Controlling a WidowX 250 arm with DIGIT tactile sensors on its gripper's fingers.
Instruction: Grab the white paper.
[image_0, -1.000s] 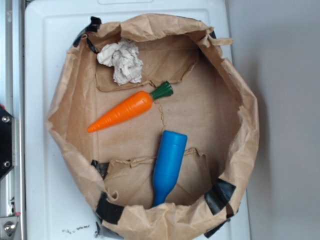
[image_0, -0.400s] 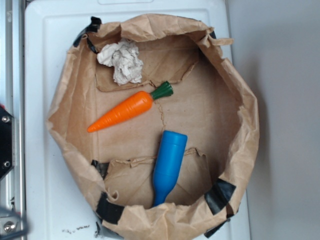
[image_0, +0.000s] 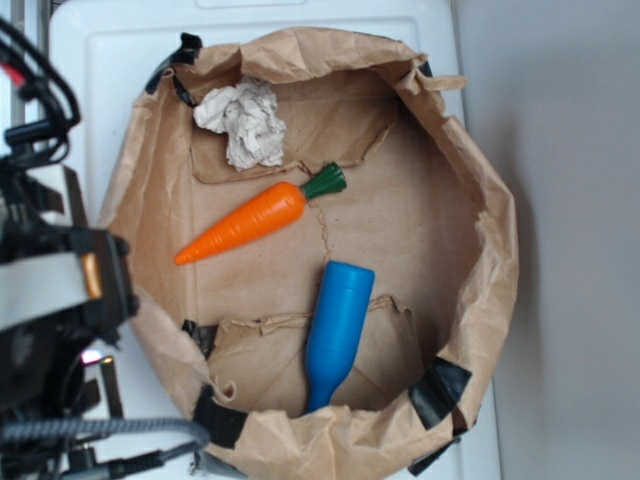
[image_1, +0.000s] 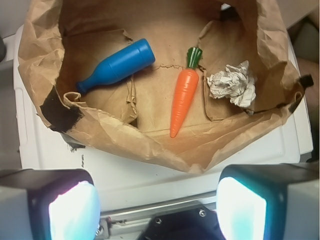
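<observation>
Gripper (image_1: 157, 205) jaws wide apart, holding nothing, outside the bag (image_0: 480, 300) rim. Paper (image_0: 243, 122) lies in the bag's corner, just beside the carrot (image_0: 255, 222) top; bottle (image_0: 337, 333) well apart.

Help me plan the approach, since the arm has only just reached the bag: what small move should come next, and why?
Probably carry the open gripper forward over the bag's rim and to the right in the wrist view, toward the white paper. The gripper hangs outside the bag, and the carrot lies just left of the paper.
</observation>
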